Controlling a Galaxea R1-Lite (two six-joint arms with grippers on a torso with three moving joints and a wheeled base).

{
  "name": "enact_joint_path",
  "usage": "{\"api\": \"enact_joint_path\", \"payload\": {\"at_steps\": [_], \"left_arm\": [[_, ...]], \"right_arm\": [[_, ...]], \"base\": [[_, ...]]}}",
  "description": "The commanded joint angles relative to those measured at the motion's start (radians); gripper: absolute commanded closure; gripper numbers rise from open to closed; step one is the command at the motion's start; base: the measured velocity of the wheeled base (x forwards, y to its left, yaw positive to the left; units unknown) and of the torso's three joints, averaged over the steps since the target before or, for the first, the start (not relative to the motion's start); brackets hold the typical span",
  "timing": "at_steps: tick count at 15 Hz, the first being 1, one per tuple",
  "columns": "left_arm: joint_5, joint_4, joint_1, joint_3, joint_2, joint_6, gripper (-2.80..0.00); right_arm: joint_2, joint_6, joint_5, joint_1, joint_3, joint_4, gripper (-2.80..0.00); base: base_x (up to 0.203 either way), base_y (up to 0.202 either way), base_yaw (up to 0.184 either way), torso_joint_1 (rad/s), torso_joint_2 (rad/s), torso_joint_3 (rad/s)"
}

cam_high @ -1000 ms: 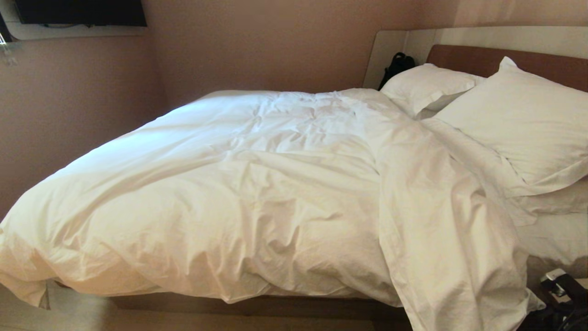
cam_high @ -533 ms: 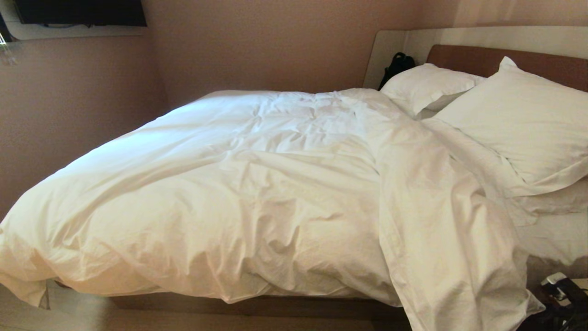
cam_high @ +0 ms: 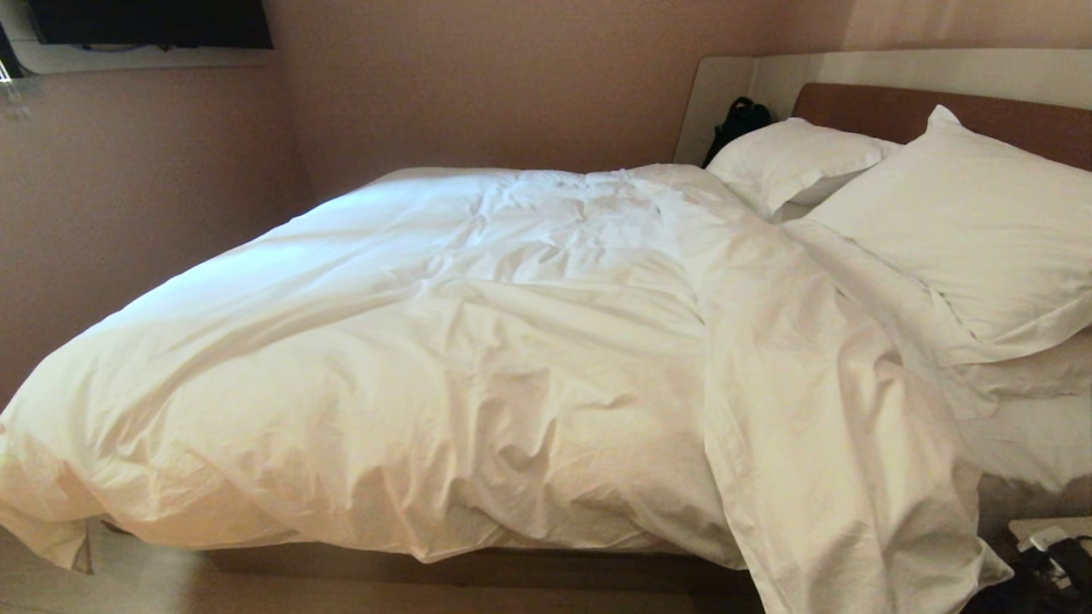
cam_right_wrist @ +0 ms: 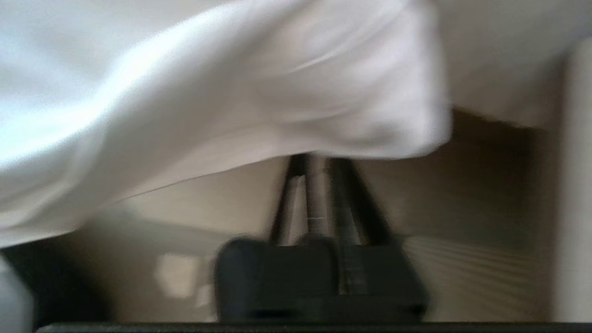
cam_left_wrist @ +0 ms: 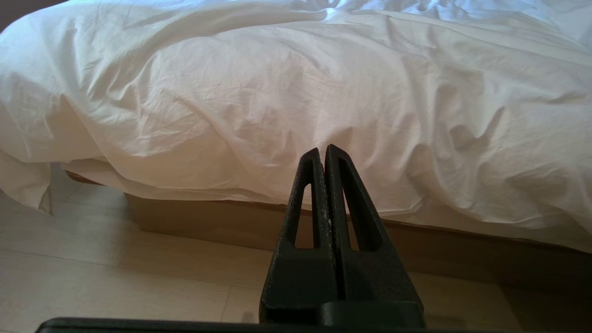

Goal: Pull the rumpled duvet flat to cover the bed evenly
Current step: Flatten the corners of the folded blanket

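Note:
The white, wrinkled duvet lies across the bed, bunched toward the left, and one flap hangs over the near side at the right. Bare sheet shows beneath the pillows. My left gripper is shut and empty, pointing at the duvet above the brown bed base. My right gripper sits just under a hanging duvet corner; its fingers stand slightly apart and their tips are hidden behind the cloth. Part of my right arm shows at the bottom right of the head view.
Two white pillows lean on the brown headboard. A black bag sits in the far corner. The wall runs close along the bed's far side. Pale floor lies before the bed base.
My right arm has shifted slightly toward the bottom right corner of the head view. The duvet and pillows lie as before.

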Motion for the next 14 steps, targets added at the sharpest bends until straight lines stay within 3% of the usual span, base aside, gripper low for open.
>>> {"api": "enact_joint_path", "payload": {"at_steps": [1, 14], "left_arm": [[0.001, -0.001, 0.0, 0.0, 0.0, -0.001, 0.0], [0.001, -0.001, 0.0, 0.0, 0.0, 0.0, 0.0]], "right_arm": [[-0.008, -0.006, -0.008, -0.005, 0.002, -0.104, -2.8], [0.067, -0.016, 0.06, 0.003, -0.066, -0.104, -2.8]], "base": [[0.0, 0.0, 0.0, 0.0, 0.0, 0.0], [0.0, 0.0, 0.0, 0.0, 0.0, 0.0]]}}
